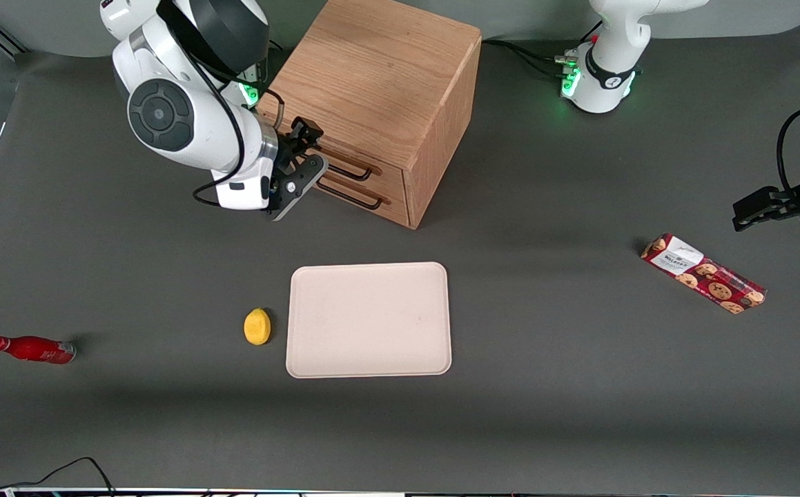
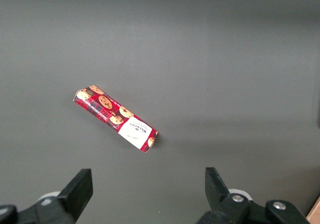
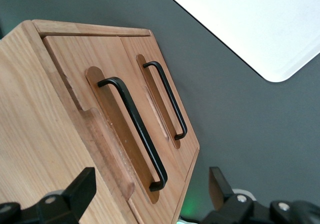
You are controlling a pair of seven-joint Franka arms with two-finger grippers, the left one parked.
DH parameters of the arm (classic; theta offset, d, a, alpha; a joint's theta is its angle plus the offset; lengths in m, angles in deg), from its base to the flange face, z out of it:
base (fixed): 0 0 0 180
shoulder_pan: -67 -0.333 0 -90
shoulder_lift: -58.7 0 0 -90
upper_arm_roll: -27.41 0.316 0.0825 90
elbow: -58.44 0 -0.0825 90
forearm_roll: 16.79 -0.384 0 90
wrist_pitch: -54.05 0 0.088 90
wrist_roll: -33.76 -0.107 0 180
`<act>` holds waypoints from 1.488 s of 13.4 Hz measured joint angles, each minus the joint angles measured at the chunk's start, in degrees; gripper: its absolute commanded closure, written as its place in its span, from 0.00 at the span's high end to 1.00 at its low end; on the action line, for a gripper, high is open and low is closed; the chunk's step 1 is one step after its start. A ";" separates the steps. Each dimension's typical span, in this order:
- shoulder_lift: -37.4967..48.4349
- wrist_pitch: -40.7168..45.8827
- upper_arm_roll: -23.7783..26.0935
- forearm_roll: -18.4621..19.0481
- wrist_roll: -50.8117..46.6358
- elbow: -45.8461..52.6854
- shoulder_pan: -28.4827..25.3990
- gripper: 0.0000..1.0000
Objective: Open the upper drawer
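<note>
The light-oak wooden cabinet (image 1: 379, 103) stands on the dark grey bench (image 1: 544, 359), toward the working arm's end. Its upper drawer (image 3: 95, 129), a shallow oak front with a thin black bar handle (image 3: 134, 131), sits flush and shut, above the matching lower drawer (image 3: 160, 99).

The right arm's pincer (image 3: 150, 194) hovers just in front of the drawer fronts, its black fingers (image 3: 80, 189) spread apart and holding nothing; it is not yet around the handle.

Judgement: the bar is rigid, smooth and narrow, standing clear of the wood, so it is the proper hold, best taken near its middle. The drawer should slide lightly; the cabinet itself may shift if pulled askew.

A pale rectangular tray (image 1: 369, 319) lies nearer the front camera.
</note>
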 measured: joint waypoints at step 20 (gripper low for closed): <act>-4.59 -7.92 3.56 -0.23 3.81 -7.95 -0.05 1.00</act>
